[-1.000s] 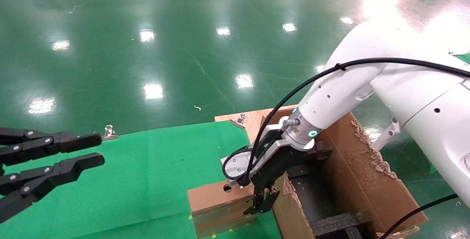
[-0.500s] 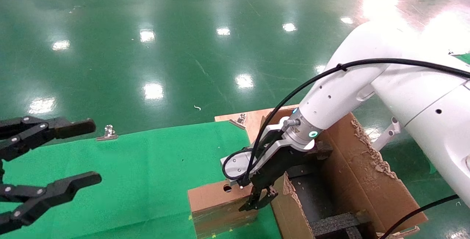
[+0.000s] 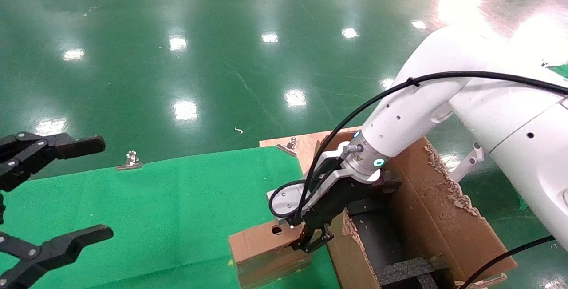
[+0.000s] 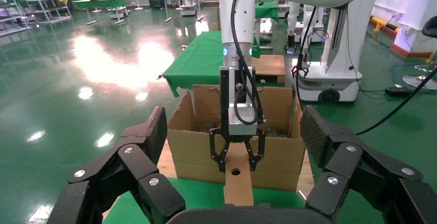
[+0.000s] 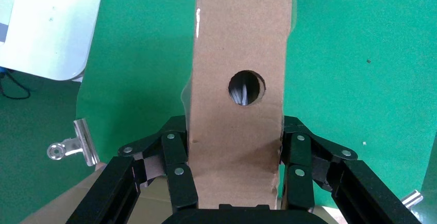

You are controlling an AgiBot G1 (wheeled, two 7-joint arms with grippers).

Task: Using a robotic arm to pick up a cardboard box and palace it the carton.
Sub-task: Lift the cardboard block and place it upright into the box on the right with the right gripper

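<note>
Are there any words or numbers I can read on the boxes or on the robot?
None: no words or numbers can be read in any view.
The cardboard box, between the right hand's fingers: plain brown, only a round hole.
The carton: plain, torn flaps, no print.
The white robotic arm: a glowing teal ring, no letters.
The left hand, open over the green cloth: all black, no label.

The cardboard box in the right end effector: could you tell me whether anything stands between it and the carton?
Only the carton's own ragged near wall, which rises right beside the cardboard box. The right end effector, closing on the box, would likely need to lift it over that edge. Black foam inserts sit inside.
</note>
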